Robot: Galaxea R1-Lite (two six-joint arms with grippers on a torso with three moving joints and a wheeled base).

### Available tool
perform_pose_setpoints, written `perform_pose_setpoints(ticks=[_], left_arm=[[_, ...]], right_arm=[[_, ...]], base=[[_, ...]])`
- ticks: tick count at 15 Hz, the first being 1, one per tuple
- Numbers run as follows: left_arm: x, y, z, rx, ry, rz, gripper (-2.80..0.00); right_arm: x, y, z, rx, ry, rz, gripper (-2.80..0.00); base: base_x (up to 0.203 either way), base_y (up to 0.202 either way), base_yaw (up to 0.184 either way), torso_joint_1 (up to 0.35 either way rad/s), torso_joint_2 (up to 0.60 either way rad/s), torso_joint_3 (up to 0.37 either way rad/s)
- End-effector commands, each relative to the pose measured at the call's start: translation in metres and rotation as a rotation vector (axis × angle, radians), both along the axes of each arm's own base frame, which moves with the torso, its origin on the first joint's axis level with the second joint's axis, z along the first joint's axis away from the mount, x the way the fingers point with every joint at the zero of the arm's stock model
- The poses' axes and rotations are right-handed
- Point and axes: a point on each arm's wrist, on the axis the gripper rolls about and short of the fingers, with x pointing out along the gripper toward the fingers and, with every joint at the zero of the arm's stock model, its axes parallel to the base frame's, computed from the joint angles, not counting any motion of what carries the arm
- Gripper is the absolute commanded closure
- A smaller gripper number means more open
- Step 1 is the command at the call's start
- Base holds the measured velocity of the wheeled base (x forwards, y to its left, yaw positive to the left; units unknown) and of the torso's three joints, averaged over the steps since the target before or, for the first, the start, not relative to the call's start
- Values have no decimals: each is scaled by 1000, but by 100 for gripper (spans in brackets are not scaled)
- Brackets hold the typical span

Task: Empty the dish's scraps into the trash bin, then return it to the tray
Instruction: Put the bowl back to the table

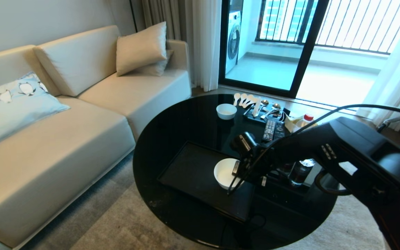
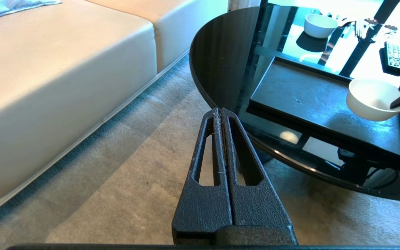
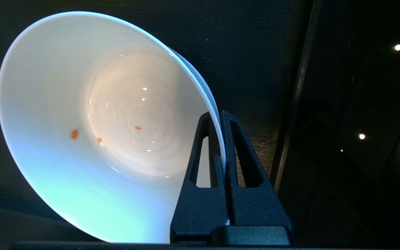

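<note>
The right arm (image 1: 352,152) is bulky matte black, with small silver screws on its casing and thin black cables looping along it. Each pincer, right (image 3: 222,114) and left (image 2: 219,111), has two rough-textured black tapering fingers (image 2: 205,166) pierced by long slots.

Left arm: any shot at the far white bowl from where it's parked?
Probably not. The left end effector hangs off the table edge over carpet; the far white bowl sits across the tabletop beyond the tray.

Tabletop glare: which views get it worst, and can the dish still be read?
Left wrist view: window glare washes out the far tabletop; dish still clear. Head view: balcony overexposed, tray legible. Right wrist view: dark surround, small ceiling-light reflections, dish well lit.
</note>
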Motion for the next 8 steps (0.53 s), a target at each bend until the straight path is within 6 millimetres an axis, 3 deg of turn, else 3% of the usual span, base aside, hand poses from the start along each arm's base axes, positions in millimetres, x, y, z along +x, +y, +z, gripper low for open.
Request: perform_pose_setpoints(ticks=[1,8], left_arm=[[0,0,0,-1,-1,1,0],[0,0,0,-1,-1,1,0]], right_arm=[[2,0,-14,1,17,-23,0],[7,-3,-14,16,2,-41,0]], base=[[0,0,0,0,0,0],[0,0,0,0,0,0]])
